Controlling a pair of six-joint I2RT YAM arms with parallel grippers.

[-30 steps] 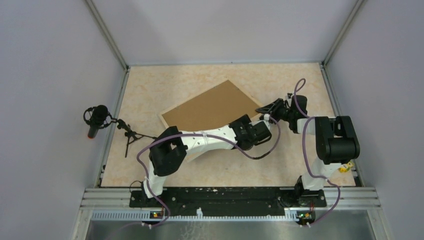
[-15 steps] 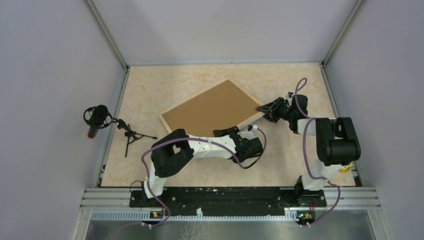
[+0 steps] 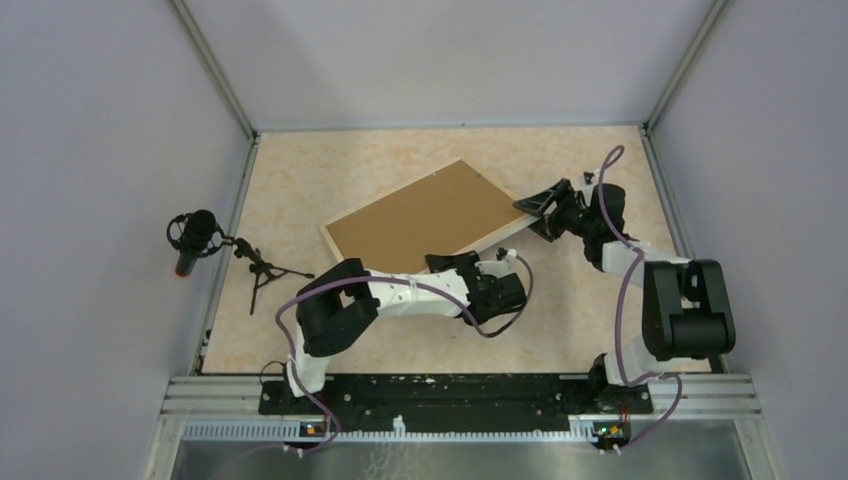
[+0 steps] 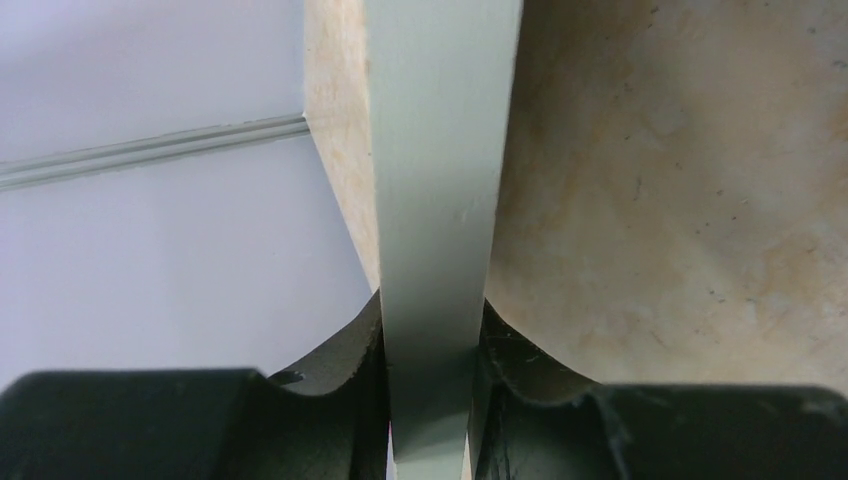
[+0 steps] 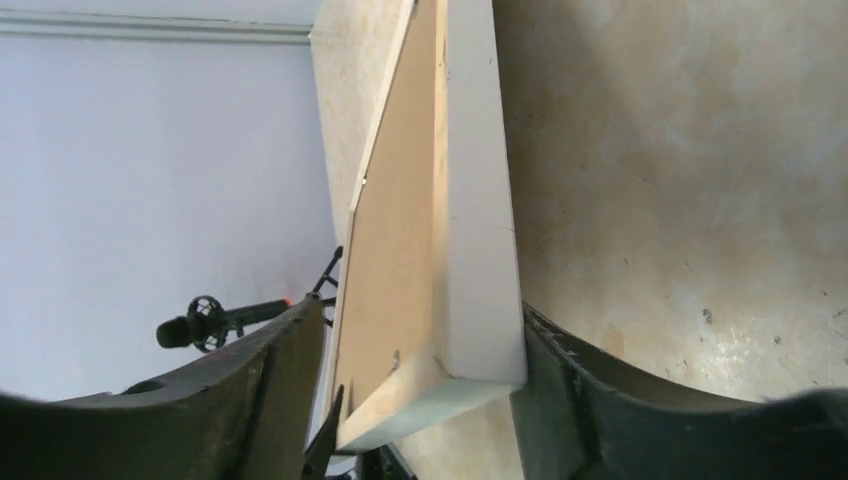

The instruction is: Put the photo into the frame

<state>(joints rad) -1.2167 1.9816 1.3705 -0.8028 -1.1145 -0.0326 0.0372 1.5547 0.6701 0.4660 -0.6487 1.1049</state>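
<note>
The left gripper (image 4: 432,400) is closed on the near edge of the large rectangular picture frame of thin pale wooden strips (image 3: 500,235); both black fingers press against the sides of the pale strip. A second ago this gripper was further right, with its jaws wider apart; since then it has drawn back along the near edge and pinched down.

The right gripper (image 5: 415,345) sits around the frame's right corner with its jaws parted. One finger is against the white outer side, while the other stands clear of the brown side. It held that corner more tightly a moment ago, and its arm has now shifted to the right and slightly back.

The frame lies slanted across the middle of the mottled beige desk (image 3: 300,180), its plain brown backing board (image 3: 420,215) facing up, in much the same place as before.
</note>
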